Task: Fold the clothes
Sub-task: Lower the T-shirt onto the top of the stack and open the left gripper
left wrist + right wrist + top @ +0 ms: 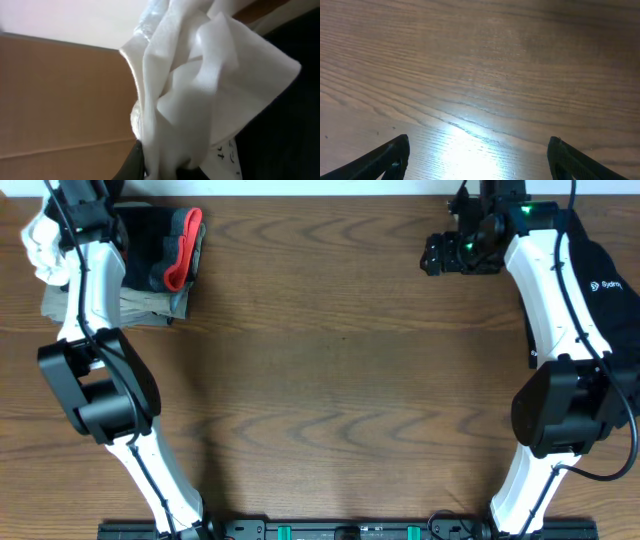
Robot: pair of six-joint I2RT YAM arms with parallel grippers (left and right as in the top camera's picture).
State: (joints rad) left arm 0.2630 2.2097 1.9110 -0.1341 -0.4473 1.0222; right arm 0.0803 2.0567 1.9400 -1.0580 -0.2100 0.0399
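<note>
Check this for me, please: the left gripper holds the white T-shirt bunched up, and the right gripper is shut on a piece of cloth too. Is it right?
One part is wrong. The right gripper is open and holds nothing: the right wrist view shows its jaws wide apart over the bare table. The left gripper does hold the bunched white T-shirt.

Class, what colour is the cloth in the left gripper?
White; the T-shirt shows best in left wrist view.

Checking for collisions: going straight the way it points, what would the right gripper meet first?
Likely the bare wooden table; the open right gripper has only wood grain ahead, nothing in the way. How near the surface lies is unclear.
</note>
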